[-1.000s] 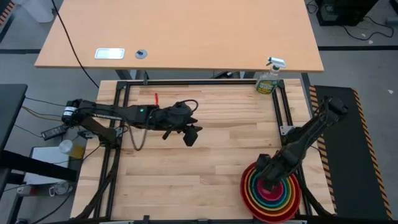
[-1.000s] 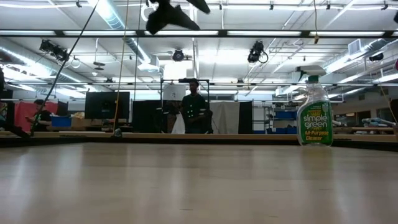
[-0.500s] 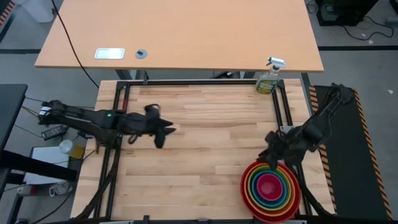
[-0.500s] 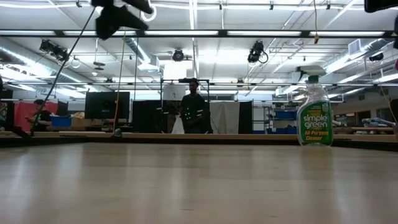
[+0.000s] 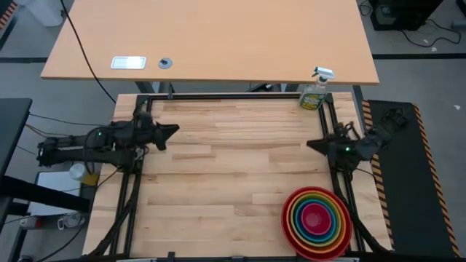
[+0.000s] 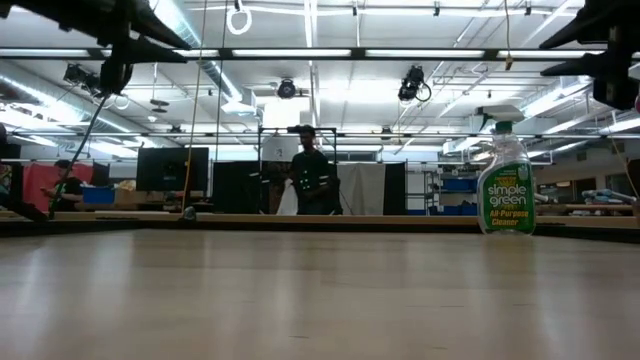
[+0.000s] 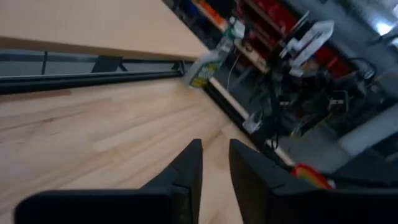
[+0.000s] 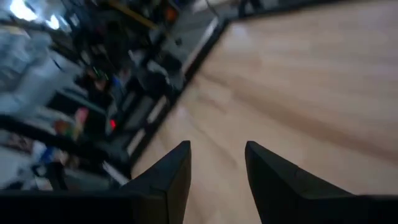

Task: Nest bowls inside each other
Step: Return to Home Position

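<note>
Several bowls sit nested in one stack, the red one outermost and the pink one in the middle. The stack stands on the wooden table near its front right corner. Its rim also shows in the left wrist view as the bowls. My left gripper hangs over the table's left edge, pointing toward the right, with a narrow gap between its fingers and nothing in it. My right gripper is at the table's right edge, beyond the bowls, open and empty.
A green spray bottle stands at the table's far right corner. A dark metal frame runs around the table. Behind it is a larger tan desk. A person stands far off in the room.
My left gripper has drawn back from the table's middle toward its left edge. My right gripper has left the place over the bowls and gone toward the far and right edge, tipping from pointing down to nearly level. The nested bowls have stayed where they were.
</note>
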Action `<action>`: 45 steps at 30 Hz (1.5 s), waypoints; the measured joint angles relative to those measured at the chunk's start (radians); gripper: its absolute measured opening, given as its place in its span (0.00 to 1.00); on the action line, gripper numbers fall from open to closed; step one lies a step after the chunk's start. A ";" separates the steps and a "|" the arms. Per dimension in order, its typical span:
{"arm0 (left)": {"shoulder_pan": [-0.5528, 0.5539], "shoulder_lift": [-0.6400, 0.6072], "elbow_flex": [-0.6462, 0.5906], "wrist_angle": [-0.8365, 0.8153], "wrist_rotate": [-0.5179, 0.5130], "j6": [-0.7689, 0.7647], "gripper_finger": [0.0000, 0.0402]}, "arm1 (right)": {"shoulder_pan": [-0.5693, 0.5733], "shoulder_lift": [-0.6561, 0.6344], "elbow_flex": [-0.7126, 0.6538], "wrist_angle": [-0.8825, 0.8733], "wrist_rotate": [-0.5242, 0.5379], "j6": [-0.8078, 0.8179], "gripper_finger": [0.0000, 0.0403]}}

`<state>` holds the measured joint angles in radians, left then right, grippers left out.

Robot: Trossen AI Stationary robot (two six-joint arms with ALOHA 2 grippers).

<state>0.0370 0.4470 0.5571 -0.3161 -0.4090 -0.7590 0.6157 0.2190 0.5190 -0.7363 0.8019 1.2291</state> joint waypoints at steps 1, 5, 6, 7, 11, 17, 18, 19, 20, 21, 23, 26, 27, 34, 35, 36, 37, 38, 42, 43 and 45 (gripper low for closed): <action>0.013 -0.023 -0.024 0.018 0.008 -0.001 0.19 | -0.009 -0.031 0.000 0.001 0.012 -0.022 0.40; 0.056 -0.112 -0.111 0.060 0.020 -0.032 0.10 | -0.038 -0.132 -0.001 0.001 0.037 -0.105 0.40; 0.065 -0.133 -0.131 0.061 0.021 -0.039 0.08 | -0.043 -0.154 -0.001 0.001 0.044 -0.124 0.40; 0.072 -0.152 -0.151 0.063 0.021 -0.048 0.06 | -0.048 -0.176 -0.001 0.001 0.052 -0.143 0.40; 0.084 -0.212 -0.242 0.066 0.021 -0.110 0.01 | -0.057 -0.215 0.006 -0.037 0.101 -0.184 0.40; 0.083 -0.255 -0.344 0.098 0.034 -0.209 0.01 | -0.058 -0.215 0.009 -0.125 0.085 -0.124 0.40; 0.083 -0.255 -0.354 0.098 0.036 -0.215 0.01 | -0.058 -0.215 0.009 -0.136 0.076 -0.111 0.40; 0.083 -0.252 -0.365 0.104 0.037 -0.218 0.01 | -0.057 -0.215 0.007 -0.144 0.072 -0.102 0.40; 0.083 -0.251 -0.375 0.119 0.037 -0.218 0.01 | -0.058 -0.215 0.000 -0.145 0.073 -0.099 0.40; 0.083 -0.252 -0.383 0.133 0.037 -0.220 0.01 | -0.057 -0.215 -0.004 -0.150 0.075 -0.098 0.40; 0.083 -0.253 -0.404 0.158 0.037 -0.225 0.01 | -0.057 -0.215 -0.014 -0.149 0.080 -0.096 0.40; 0.083 -0.252 -0.435 0.177 0.053 -0.232 0.01 | -0.057 -0.215 -0.035 -0.149 0.101 -0.083 0.40; 0.083 -0.252 -0.447 0.190 0.061 -0.242 0.01 | -0.057 -0.215 -0.044 -0.148 0.102 -0.075 0.40; 0.082 -0.251 -0.515 0.278 0.112 -0.310 0.01 | -0.057 -0.215 -0.137 -0.067 0.064 -0.022 0.40; 0.082 -0.252 -0.515 0.281 0.111 -0.309 0.01 | -0.057 -0.215 -0.151 -0.044 0.062 -0.026 0.40; 0.082 -0.252 -0.515 0.282 0.108 -0.307 0.01 | -0.057 -0.214 -0.162 -0.027 0.061 -0.030 0.40; 0.082 -0.252 -0.516 0.281 0.107 -0.307 0.01 | -0.057 -0.215 -0.175 -0.008 0.061 -0.031 0.40; 0.082 -0.251 -0.516 0.279 0.102 -0.307 0.01 | -0.057 -0.215 -0.191 0.012 0.061 -0.031 0.40; 0.082 -0.244 -0.515 0.276 0.061 -0.302 0.01 | -0.057 -0.215 -0.259 0.074 0.050 -0.017 0.40; 0.082 -0.244 -0.515 0.276 0.057 -0.302 0.01 | -0.057 -0.215 -0.277 0.102 0.049 -0.018 0.40; 0.082 -0.245 -0.515 0.275 0.056 -0.296 0.01 | -0.057 -0.215 -0.315 0.156 0.040 -0.025 0.40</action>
<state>0.1192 0.2023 0.0418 -0.0410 -0.3531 -1.0546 0.5587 0.0044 0.2044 -0.5805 0.8419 1.2038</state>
